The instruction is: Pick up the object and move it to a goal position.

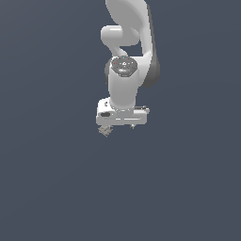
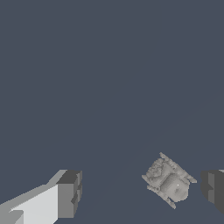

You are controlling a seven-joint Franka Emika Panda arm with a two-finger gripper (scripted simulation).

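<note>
Though between pads, object (image 2: 169, 183) diagonal.

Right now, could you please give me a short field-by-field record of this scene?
object: small grey-beige speckled lump, lying on the dark surface
gripper: open, fingers spread wide
relation: lump sits between the fingers, nearer one of them, touching neither
grasp: not yet made
exterior view: lump shows just below the white hand
goal marker: none visible

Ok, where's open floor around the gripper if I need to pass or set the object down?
Bare surface lies all around the arm in the exterior view. The only crowded spot is under the gripper, where the object sits between the open fingers, nearer one.
</note>
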